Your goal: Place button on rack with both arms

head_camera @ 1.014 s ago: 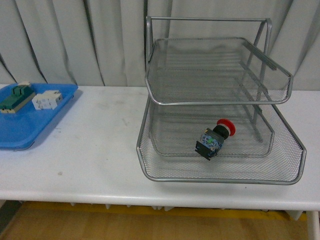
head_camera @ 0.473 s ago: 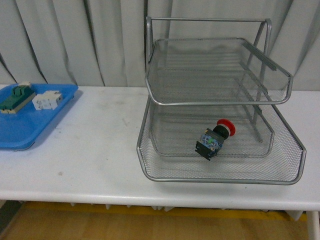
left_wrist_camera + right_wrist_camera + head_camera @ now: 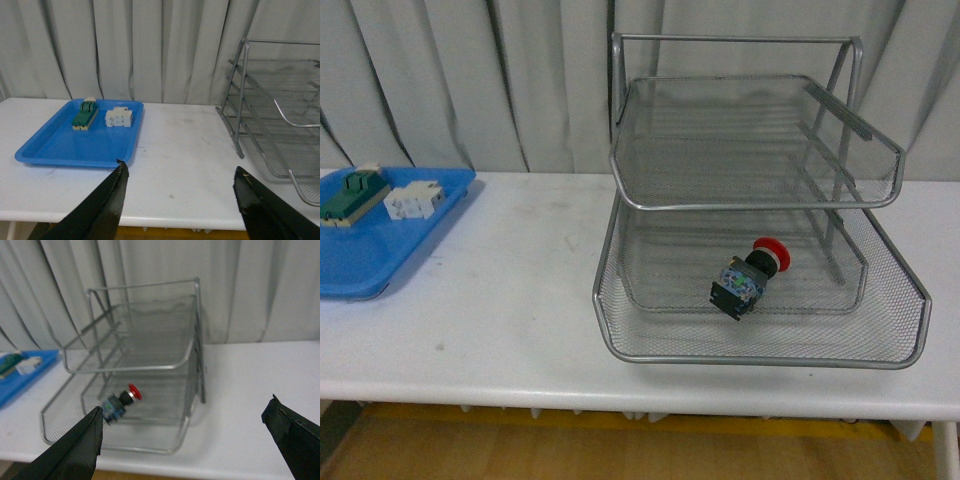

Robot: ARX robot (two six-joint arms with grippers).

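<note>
The small push-button switch with a round red cap and a black and blue body (image 3: 751, 277) lies on its side inside the large silver wire-mesh tiered rack (image 3: 760, 205) on the white desk (image 3: 500, 290). It sits below the top tier, cap pointing towards the rack's back right, body near the front rim of a lower tier. I cannot tell how many tiers there are below the top one, or exactly which tier carries it. In the right wrist view the button (image 3: 121, 402) shows through the rack's (image 3: 145, 367) open front, under the top tier's overhanging edge.

My left fingers (image 3: 100, 210) are spread wide and pinch nothing. They hang over the desk's near edge, with a broad bare stretch of desk between the flat blue plastic tray (image 3: 75, 150) and the rack's tubular side frame (image 3: 235, 90). My right fingers (image 3: 75, 450) are also spread wide and empty, well apart from the button and short of the rack's front rim.

The blue tray (image 3: 360, 270) rests at the desk's left end, running out of the front view. On it, a flat green and beige switch (image 3: 353, 193) lies just beside a white blocky component (image 3: 413, 200). Pale pleated curtains (image 3: 470, 80) close off the back.
</note>
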